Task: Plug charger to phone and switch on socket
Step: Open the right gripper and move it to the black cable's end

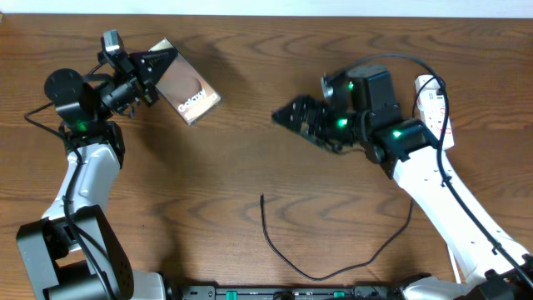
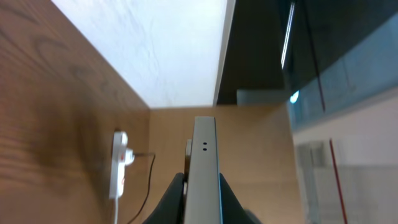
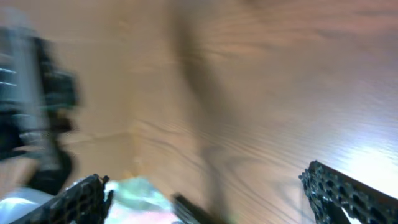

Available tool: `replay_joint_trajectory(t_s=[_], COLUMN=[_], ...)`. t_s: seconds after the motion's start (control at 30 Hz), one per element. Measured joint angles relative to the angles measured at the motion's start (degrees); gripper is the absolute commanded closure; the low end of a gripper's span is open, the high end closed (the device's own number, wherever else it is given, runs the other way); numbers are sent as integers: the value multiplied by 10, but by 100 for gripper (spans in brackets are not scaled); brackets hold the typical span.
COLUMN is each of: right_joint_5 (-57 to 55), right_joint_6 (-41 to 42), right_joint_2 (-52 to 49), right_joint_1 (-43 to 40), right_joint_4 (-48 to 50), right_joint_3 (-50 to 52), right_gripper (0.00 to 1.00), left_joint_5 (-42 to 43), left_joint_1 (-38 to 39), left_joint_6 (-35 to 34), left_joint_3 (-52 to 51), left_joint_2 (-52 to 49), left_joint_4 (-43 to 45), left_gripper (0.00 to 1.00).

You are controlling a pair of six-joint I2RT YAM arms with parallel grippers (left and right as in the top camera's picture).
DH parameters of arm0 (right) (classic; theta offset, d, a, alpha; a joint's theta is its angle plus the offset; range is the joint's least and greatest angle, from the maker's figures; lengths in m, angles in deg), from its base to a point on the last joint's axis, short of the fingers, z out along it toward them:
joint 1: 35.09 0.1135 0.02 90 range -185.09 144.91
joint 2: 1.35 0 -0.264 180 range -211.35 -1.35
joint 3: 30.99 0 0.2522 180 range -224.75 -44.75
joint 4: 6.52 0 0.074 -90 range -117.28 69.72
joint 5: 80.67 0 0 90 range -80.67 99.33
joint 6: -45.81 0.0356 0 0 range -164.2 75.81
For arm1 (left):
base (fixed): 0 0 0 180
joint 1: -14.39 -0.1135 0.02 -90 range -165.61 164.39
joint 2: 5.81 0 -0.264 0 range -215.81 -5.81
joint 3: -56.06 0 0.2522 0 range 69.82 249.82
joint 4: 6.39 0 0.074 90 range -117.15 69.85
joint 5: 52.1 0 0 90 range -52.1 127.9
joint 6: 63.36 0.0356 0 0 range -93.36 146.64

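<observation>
Black left fingers (image 1: 156, 62) are clamped on the phone (image 1: 190, 93) at far left; the right fingers (image 3: 341, 186) are spread wide, nothing held.

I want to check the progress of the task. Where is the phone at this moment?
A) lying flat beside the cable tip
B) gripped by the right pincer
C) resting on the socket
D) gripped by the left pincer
D: the left pincer is shut on the phone, whose edge shows in its grip in the left wrist view; the right pincer stands open.
</observation>
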Motion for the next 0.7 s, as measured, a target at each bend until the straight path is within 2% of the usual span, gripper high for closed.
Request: replay_joint_trajectory(t_s=[0.17,0.33,0.53,0.7], right_joint_5=[-98,-203,-314,-353], right_joint_6=[-63,-83,-26,23], right_joint_2=[0,0,-4,-39], right_joint_1=[44,115,206,247], right_joint_4=[-139,-213,-226,-202], right_joint_3=[0,0,1,7], right_gripper=[1,1,1,1], left_joint_5=[45,83,96,106], left_joint_1=[-1,-10,-44,-85], left_joint_6=[27,63,73,79], left_joint_3=[0,0,0,0], left_joint_2=[0,0,0,0], left_joint_4=[0,0,0,0], left_gripper=[93,93,92,93])
